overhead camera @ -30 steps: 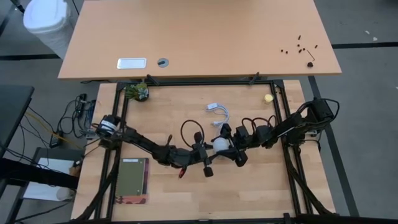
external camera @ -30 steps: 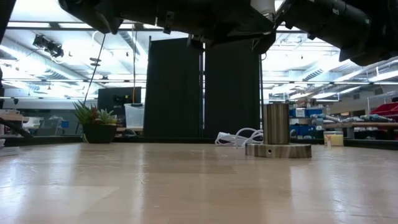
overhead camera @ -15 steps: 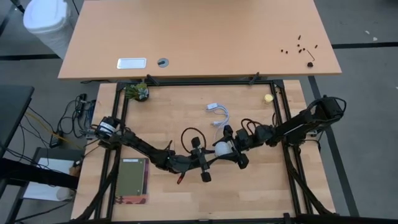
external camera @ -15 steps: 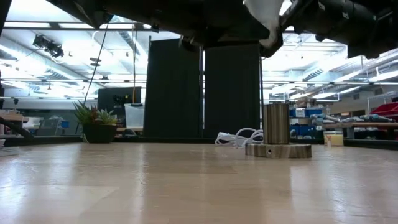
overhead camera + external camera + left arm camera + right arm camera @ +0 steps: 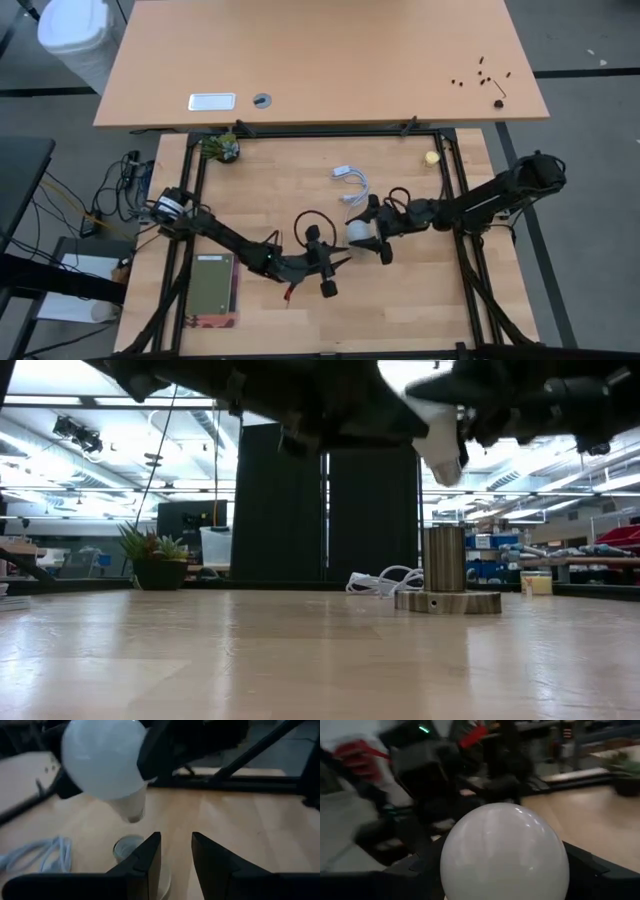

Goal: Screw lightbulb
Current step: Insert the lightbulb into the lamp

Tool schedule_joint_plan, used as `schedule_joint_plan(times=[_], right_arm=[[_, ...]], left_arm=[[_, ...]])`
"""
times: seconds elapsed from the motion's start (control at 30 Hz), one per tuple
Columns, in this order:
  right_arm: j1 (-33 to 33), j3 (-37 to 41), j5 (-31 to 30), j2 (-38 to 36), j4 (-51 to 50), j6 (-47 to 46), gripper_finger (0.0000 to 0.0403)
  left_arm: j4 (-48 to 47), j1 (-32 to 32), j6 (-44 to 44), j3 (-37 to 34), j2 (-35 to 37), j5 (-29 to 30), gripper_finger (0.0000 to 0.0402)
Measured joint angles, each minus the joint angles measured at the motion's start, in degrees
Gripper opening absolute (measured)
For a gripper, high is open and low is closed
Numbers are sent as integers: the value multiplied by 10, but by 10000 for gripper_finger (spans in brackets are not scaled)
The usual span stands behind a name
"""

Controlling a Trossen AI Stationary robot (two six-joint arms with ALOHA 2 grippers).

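Observation:
The white lightbulb [image 5: 360, 232] hangs over the middle of the table with my right gripper [image 5: 372, 236] shut on it. In the low view its tapered neck [image 5: 445, 450] points down, a little tilted, above the metal socket [image 5: 444, 560], which stands on a round disc base [image 5: 447, 602]. The left wrist view shows the lightbulb [image 5: 105, 760] above the socket [image 5: 127, 847]. My left gripper [image 5: 175, 855] sits level just left of the lightbulb, slightly open, with nothing between its fingers. In the high view the grippers hide the socket. My right gripper pinches the lightbulb's round globe [image 5: 457, 860] between its two fingers [image 5: 422, 865], one on each side. It comes in level from the table's right. The lightbulb is lifted clear, with its neck [image 5: 131, 807] pointing down and slightly tilted.
A white cord [image 5: 352, 182] runs from the socket toward the far edge. A small potted plant [image 5: 222, 147] stands at the far left and a yellowish ball [image 5: 431, 157] at the far right. A green pad [image 5: 213, 288] lies near the left edge.
My right gripper has tipped from pointing somewhat upward to about level and sunk a little, so the lightbulb has come down into the low view above the socket, neck down. My left gripper has drawn back slightly toward the near left and turned a little.

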State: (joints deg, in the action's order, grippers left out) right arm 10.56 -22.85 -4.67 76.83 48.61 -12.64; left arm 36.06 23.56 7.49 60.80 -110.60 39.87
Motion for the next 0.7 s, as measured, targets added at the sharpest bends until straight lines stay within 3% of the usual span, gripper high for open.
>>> schedule_joint_plan(times=[0.1, 0.23, 0.43, 0.7], right_arm=[[14, 37, -64, 9, 63, 9, 284], [22, 89, -91, 39, 199, 7, 284], [22, 102, -94, 122, 280, -22, 284], [25, 87, -94, 217, 399, -16, 284]], left_arm=[[-33, -8, 53, 0, -7, 3, 114], [-40, -22, 80, -1, -23, -5, 128], [-21, -44, 38, -1, -27, -5, 156], [-31, -60, 33, -1, -28, -21, 158]])
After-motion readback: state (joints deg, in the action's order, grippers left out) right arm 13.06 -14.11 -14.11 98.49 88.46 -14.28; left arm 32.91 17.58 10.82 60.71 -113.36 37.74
